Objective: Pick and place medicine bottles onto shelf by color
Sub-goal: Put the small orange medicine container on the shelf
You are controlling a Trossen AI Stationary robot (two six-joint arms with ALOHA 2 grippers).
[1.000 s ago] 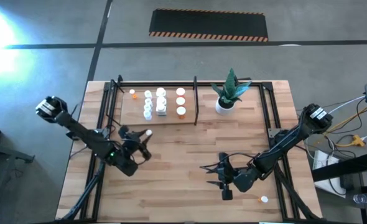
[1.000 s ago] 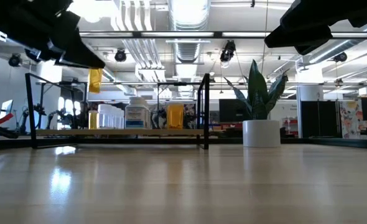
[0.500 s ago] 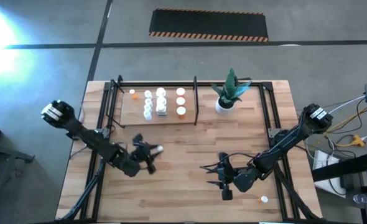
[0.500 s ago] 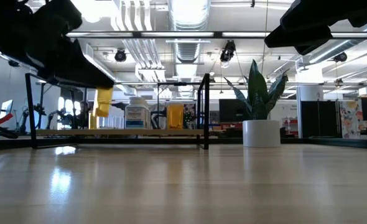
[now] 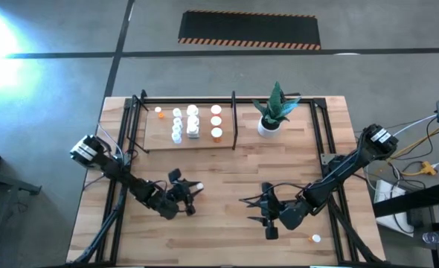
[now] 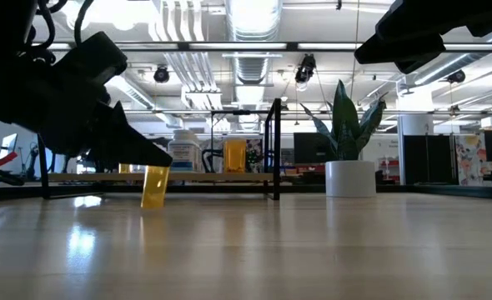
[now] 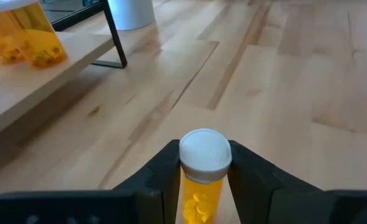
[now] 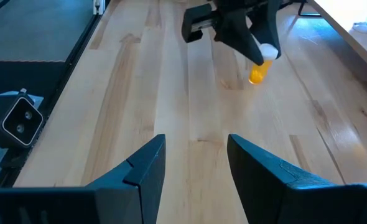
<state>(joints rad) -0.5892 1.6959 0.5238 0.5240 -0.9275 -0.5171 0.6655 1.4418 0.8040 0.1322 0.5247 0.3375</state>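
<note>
On the left half of the light wooden tabletop (image 5: pixel 219 223), in front of the shelf, the dark left arm reaches low from the table's left edge toward the middle, its left gripper (image 5: pixel 191 195) tipped down over the boards. Its two dark fingers (image 7: pixel 162 171) are clamped on a small orange medicine bottle with a white cap (image 7: pixel 203 174), pressing it from either side just below the cap. The low view shows this bottle (image 6: pixel 154 185) upright, with its base at or just above the table surface; whether it actually touches cannot be told. Through the clear orange wall a few pills show inside.

The dark right arm stretches in from the table's right edge, bent low, with the right gripper (image 5: pixel 266 211) hovering over bare boards right of centre; its fingers (image 8: pixel 143 168) stand apart with nothing between them.

The flat light-wood shelf framed by thin black tubes (image 5: pixel 156 134) lies at the far side of the table. On it, the all-white bottles (image 5: pixel 185 123) stand grouped toward the left and the orange bottles with white caps (image 5: pixel 216 121) in a column just left of the upright black divider bar (image 5: pixel 234 119). One more small capped bottle (image 5: pixel 316 239) lies alone near the table's front right corner.
</note>
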